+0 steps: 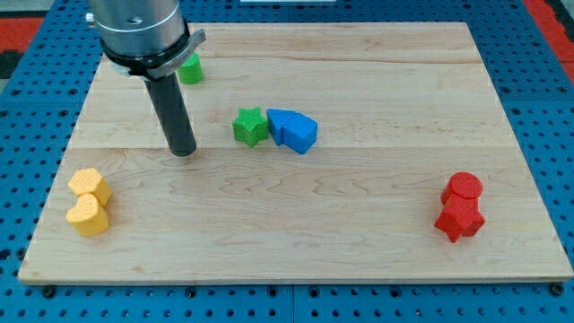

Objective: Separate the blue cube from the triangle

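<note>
A blue cube [282, 125] and a blue triangle [302, 135] lie touching each other near the board's middle. A green star [250, 126] touches the triangle's left side. My tip [183, 151] rests on the board to the view's left of the green star, apart from it by about a block's width. The rod rises to the arm's grey body at the view's top left.
A green block [191, 69] lies at the top left, partly hidden behind the arm. Two yellow blocks [90, 201] sit at the left edge. Two red blocks [461, 206] sit at the right. The wooden board [359, 233] lies on a blue pegboard.
</note>
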